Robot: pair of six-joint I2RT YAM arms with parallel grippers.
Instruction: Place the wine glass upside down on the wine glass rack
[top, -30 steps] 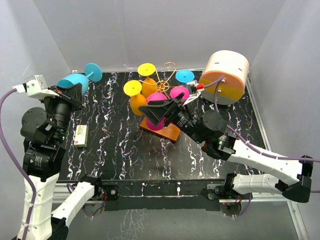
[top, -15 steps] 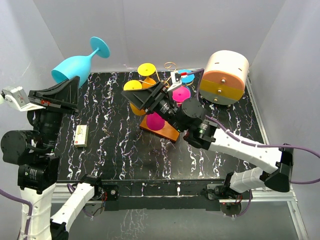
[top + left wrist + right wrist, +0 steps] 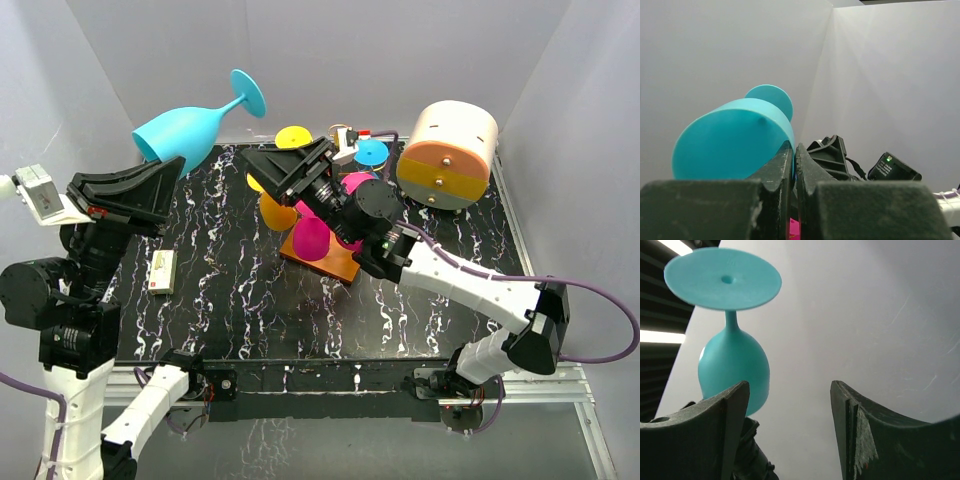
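Note:
A teal wine glass (image 3: pixel 185 135) hangs high over the table's left back corner, tilted, with its foot (image 3: pixel 247 92) up and to the right. My left gripper (image 3: pixel 178 168) is shut on the bowl's rim; in the left wrist view the fingertips (image 3: pixel 788 150) pinch the glass wall (image 3: pixel 730 140). My right gripper (image 3: pixel 262 168) is raised beside the glass, open and empty. In the right wrist view the glass (image 3: pixel 732 365) stands just left of the open gripper (image 3: pixel 790 390). The wine glass rack (image 3: pixel 335 262) shows its orange base; the right arm hides most of its wire.
Several coloured glasses hang on the rack: yellow (image 3: pixel 293 138), blue (image 3: pixel 371 152), magenta (image 3: pixel 312 238). A round pink, orange and yellow container (image 3: pixel 450 150) stands at the back right. A small white box (image 3: pixel 162 270) lies on the marbled table (image 3: pixel 250 310) at the left.
The left arm has lifted the teal glass higher and to the right. The right arm has risen and swung left toward it, and its jaws have narrowed slightly.

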